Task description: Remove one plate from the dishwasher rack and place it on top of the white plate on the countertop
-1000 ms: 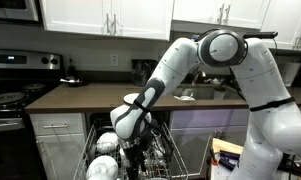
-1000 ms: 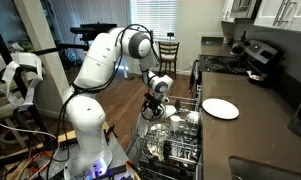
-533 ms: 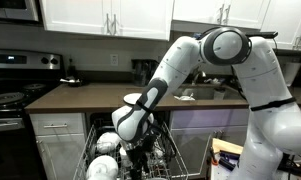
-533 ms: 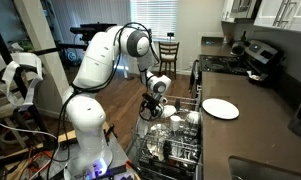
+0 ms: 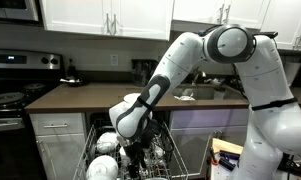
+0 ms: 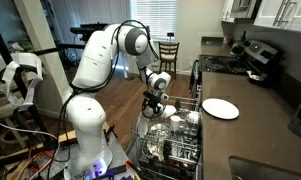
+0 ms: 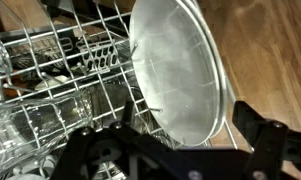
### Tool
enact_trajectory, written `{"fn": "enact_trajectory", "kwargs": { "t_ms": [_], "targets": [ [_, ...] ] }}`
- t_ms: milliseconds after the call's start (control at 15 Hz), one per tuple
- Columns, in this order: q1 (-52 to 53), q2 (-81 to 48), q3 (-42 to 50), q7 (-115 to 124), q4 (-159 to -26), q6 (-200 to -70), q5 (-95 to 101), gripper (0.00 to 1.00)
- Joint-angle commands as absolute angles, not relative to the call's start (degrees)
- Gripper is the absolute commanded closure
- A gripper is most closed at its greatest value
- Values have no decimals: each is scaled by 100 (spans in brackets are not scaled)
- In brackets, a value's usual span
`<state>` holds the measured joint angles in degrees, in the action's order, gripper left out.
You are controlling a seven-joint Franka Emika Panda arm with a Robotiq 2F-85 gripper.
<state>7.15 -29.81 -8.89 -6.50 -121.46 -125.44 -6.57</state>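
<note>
The grey wire dishwasher rack [image 6: 180, 140] is pulled out below the dark brown countertop [image 6: 255, 125]. In the wrist view a pale round plate [image 7: 175, 70] stands on edge between the rack's tines [image 7: 80, 90]. My gripper [image 7: 175, 150] is open, with one dark finger [image 7: 85, 150] left of the plate's lower edge and the other to its right, apart from it. It hangs over the rack in both exterior views [image 5: 135, 150] [image 6: 153, 105]. The flat white plate [image 6: 220, 108] lies alone on the countertop.
White bowl-like dishes [image 5: 105, 145] and glassware [image 7: 5, 110] fill the rack beside the gripper. A black stove [image 6: 245, 55] stands at the far end of the counter. Cabinets hang above [image 5: 105, 15]. Wood floor lies beyond the rack [image 7: 270, 50].
The arm has edged slightly higher above the rack. The plates have not moved.
</note>
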Motion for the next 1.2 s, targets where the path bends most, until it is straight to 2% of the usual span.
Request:
{"fn": "enact_trajectory", "kwargs": {
  "t_ms": [0, 1133],
  "targets": [
    [761, -2882, -805, -542, -12033, -12433, -390, 0],
    [590, -3368, -932, -1002, -11516, -12655, -553, 0]
  ]
}}
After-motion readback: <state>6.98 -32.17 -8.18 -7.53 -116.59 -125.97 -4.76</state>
